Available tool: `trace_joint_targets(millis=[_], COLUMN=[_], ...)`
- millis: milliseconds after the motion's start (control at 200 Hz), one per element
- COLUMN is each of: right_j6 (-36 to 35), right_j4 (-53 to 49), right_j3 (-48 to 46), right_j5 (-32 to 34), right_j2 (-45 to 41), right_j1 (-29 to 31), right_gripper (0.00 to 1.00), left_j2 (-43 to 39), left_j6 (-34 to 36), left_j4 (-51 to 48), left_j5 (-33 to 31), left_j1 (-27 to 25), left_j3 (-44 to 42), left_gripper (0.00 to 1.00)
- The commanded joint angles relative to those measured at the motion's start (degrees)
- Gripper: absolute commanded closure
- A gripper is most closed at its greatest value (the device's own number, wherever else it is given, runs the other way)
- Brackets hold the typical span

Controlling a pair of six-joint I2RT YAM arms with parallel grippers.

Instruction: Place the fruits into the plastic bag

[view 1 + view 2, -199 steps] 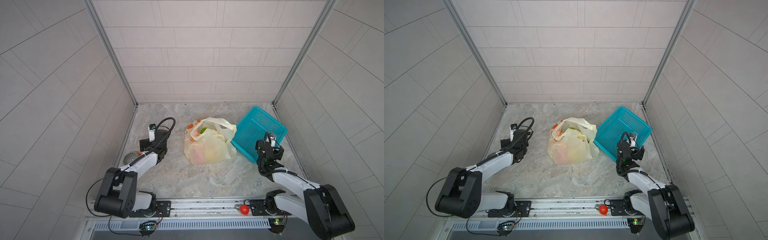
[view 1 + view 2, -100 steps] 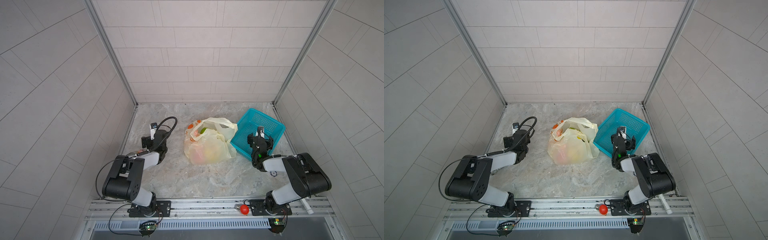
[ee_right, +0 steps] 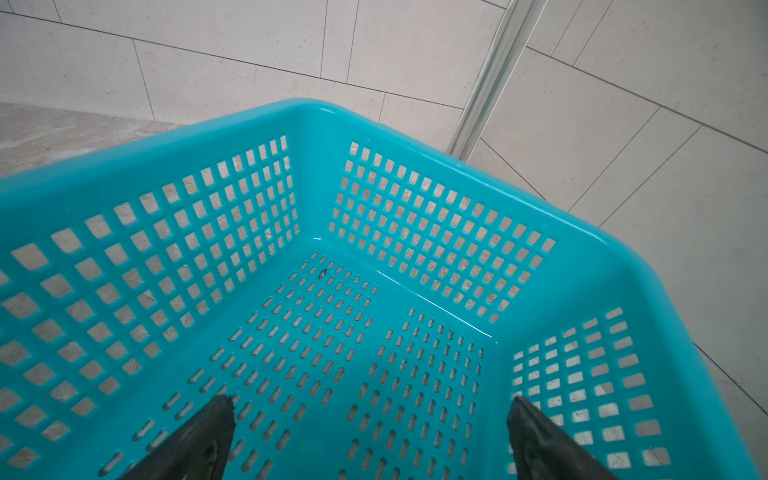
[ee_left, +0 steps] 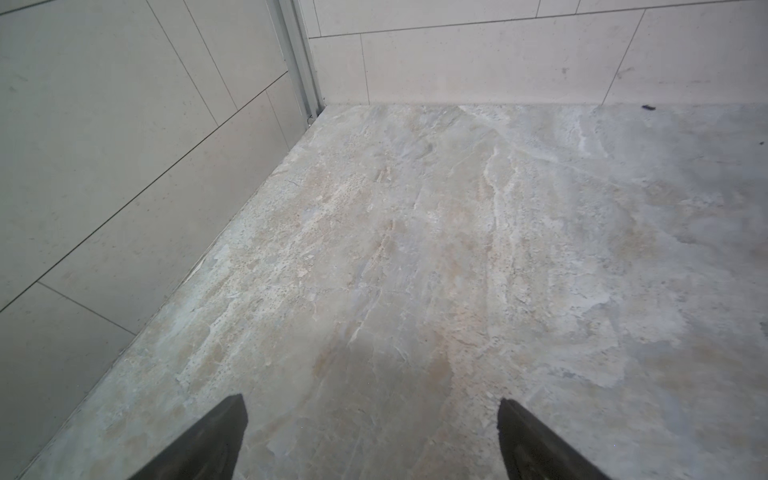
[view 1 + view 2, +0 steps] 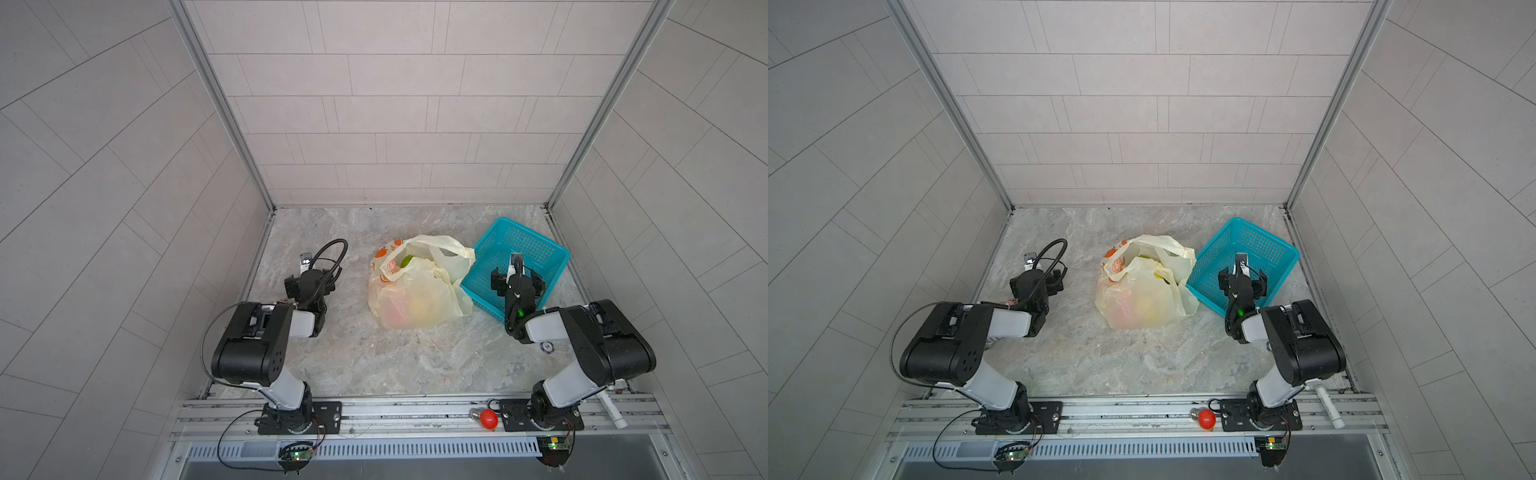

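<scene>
The pale-yellow plastic bag [image 5: 417, 293] [image 5: 1144, 295] lies in the middle of the floor, its mouth open toward the back. A green fruit [image 5: 406, 260] shows in the mouth, and reddish and yellow fruits [image 5: 409, 309] glow through the film. My left gripper [image 5: 311, 286] [image 5: 1038, 284] [image 4: 372, 405] hovers open and empty over bare floor left of the bag. My right gripper [image 5: 515, 280] [image 5: 1241, 280] [image 3: 370, 405] is open and empty over the near part of the teal basket [image 5: 540, 249] [image 5: 1268, 245] [image 3: 316, 124], whose visible inside holds nothing.
Tiled walls close in the floor on three sides. A shiny red bulb [image 5: 487, 418] [image 5: 1205, 417] lies on the front rail, and a white tube [image 5: 611, 409] lies at the rail's right end. A small round disc [image 5: 546, 345] sits on the floor by the right arm.
Both arms have moved, their elbows swinging inward and toward the back. The right gripper has shifted a little left over the basket. Both grippers stayed open and the bag has not moved.
</scene>
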Motion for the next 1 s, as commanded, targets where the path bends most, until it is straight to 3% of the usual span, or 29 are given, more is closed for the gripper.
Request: trace_joint_targets(millis=[0, 185, 315, 746, 996], right_j6=[-0.7, -0.6, 0.7, 1.6, 1.5], right_j4=[1.0, 1.5, -0.6, 0.5, 0.5], right_j3=[-0.2, -0.2, 0.7, -0.1, 0.0], right_j5=[-0.6, -2.8, -11.8, -14.0, -14.0], right_j2=[0.5, 0.9, 0.7, 0.3, 0.3], right_j1=[-0.4, -1.3, -5.3, -6.3, -6.3], right_gripper=[0.01, 0.01, 0.01, 0.01, 0.01], left_j2=[0.2, 0.3, 0.4, 0.1, 0.1], left_j6=[0.1, 0.3, 0.3, 0.4, 0.6], left_j4=[3.5, 3.6, 3.5, 3.6, 4.0], left_j5=[1.5, 1.5, 1.4, 1.3, 1.1], left_j1=[0.5, 0.5, 0.5, 0.4, 0.3], left_j3=[-0.5, -0.5, -0.3, -0.5, -0.7], left_gripper=[0.00, 0.00, 0.00, 0.01, 0.34])
